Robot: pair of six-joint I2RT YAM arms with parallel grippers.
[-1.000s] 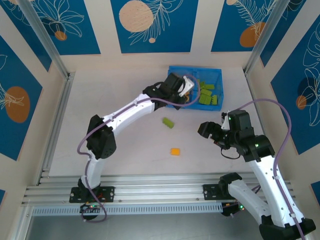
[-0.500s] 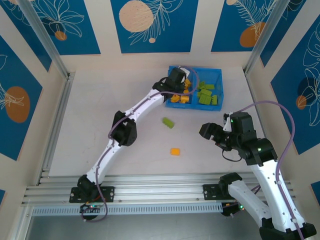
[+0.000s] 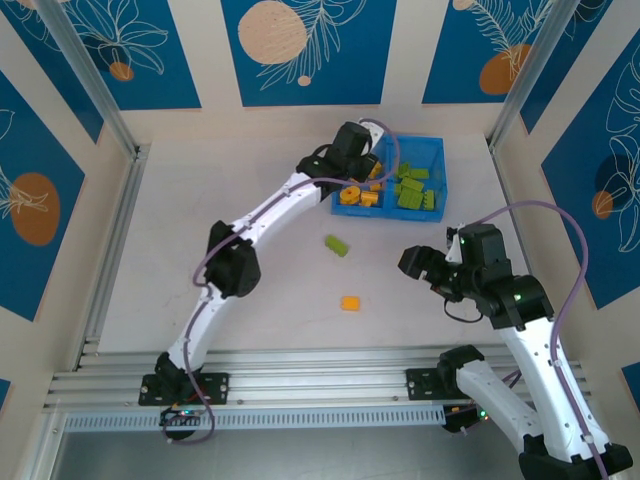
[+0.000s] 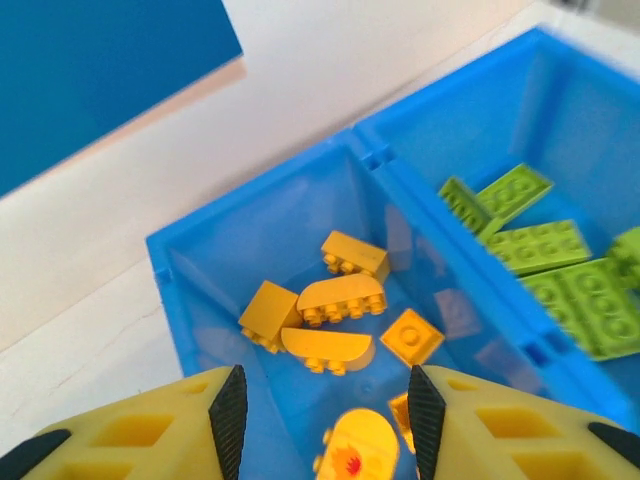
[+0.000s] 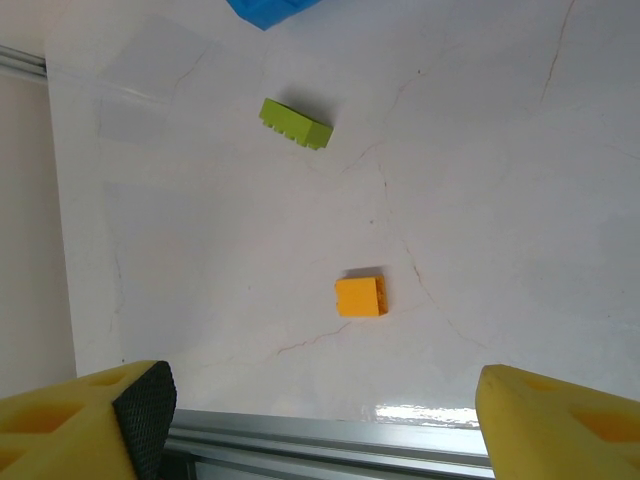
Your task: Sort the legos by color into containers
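Left gripper (image 4: 326,420) over blue tray (image 4: 352,165), above compartment of orange legos (image 4: 340,300); jaws part-open, seemingly empty. Right gripper (image 5: 320,420) spread wide, empty, above table (image 5: 500,150). Green brick (image 5: 295,122) and orange brick (image 5: 361,296) lie apart there.

White tabletop (image 3: 220,170), blue leaf-patterned wall panels (image 3: 340,70), aluminium rail (image 3: 320,375) along near edge
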